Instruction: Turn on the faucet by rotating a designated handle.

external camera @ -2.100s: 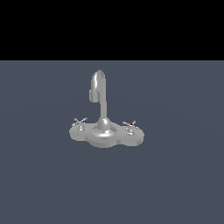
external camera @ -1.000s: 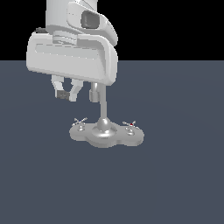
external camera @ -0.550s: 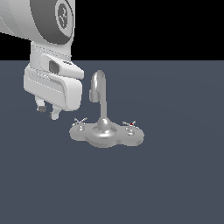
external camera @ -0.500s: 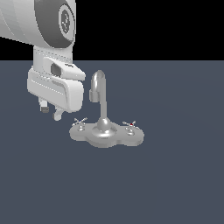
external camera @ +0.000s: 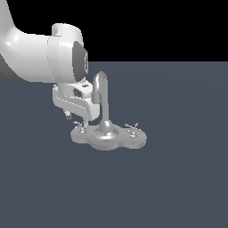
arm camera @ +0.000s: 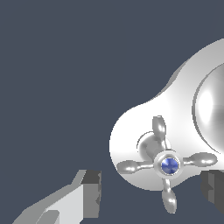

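Note:
The silver faucet (external camera: 102, 94) has a tall hooked spout on a lobed base (external camera: 111, 141). The handle (external camera: 80, 125) is the small cross knob on the lobe at the exterior view's left; in the wrist view it (arm camera: 169, 165) shows a blue dot at its centre. The other cross knob (external camera: 132, 128) has a red dot. My gripper (external camera: 75, 120) hangs low over the handle, open and empty. In the wrist view the gripper (arm camera: 151, 189) has one dark finger (arm camera: 90, 193) off the base and the other finger (arm camera: 213, 185) past the knob, neither touching it.
The faucet stands on a flat dark grey-blue floor (external camera: 178, 178). My white arm (external camera: 40, 58) fills the exterior view's upper left and stands close beside the spout.
The arm came into view from above, swung to the exterior view's left and came down. The gripper now sits just over the handle on that side. The faucet has not moved.

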